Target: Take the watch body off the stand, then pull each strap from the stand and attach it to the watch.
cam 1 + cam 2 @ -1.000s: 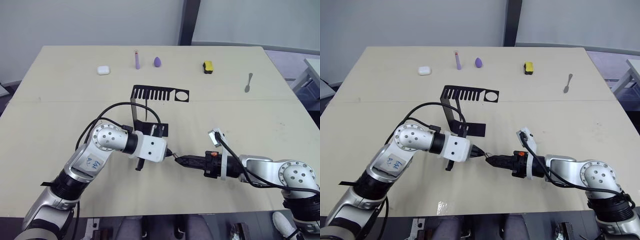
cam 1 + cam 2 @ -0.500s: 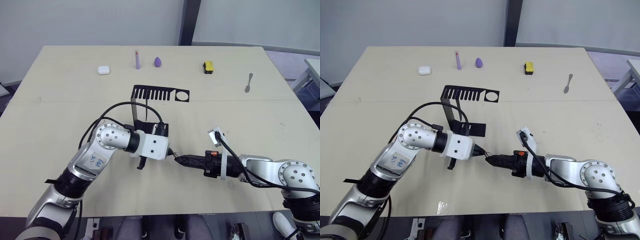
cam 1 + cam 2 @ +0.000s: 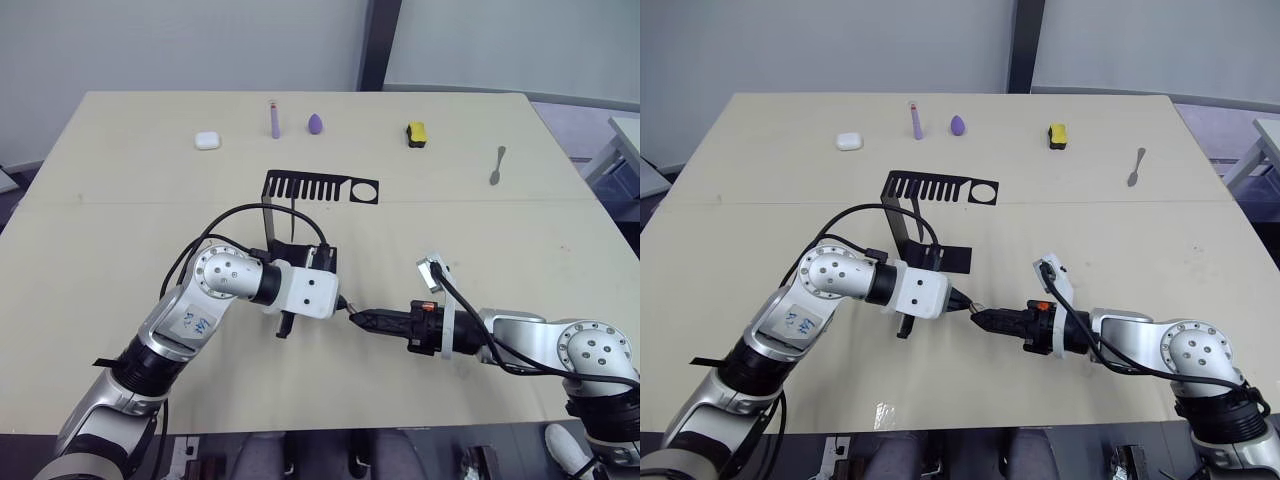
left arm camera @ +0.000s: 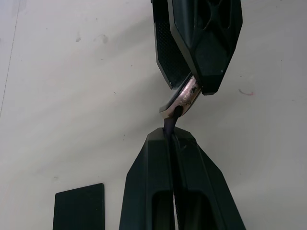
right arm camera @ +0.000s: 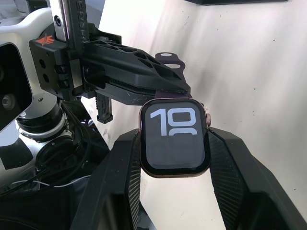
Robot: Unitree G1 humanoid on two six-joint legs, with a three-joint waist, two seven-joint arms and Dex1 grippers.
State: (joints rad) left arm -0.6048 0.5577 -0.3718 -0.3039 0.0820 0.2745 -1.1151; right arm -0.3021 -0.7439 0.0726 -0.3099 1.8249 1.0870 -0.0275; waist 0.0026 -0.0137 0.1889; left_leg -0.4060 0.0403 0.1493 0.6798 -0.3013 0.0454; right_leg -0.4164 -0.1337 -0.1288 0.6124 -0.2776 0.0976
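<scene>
Right tool (image 5: 173, 148) pinches watch body (image 5: 173, 138); left tool (image 4: 173, 139) pinches strap (image 5: 169, 58). Risk: misaligned strap jams, slips at slot, stand (image 3: 315, 188) at 12 o'clock.

A white earbud case (image 3: 207, 140), a lilac stick (image 3: 273, 118) and a purple egg-shaped sponge (image 3: 315, 123) are lying along the far surface (image 3: 100, 230). A yellow-black block (image 3: 416, 133) and a spoon (image 3: 497, 164) are sitting further right.

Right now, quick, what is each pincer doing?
Left pincer: closed on a strap, its end meeting the watch body's edge.
Right pincer: closed on the watch body, screen facing its wrist camera.
</scene>
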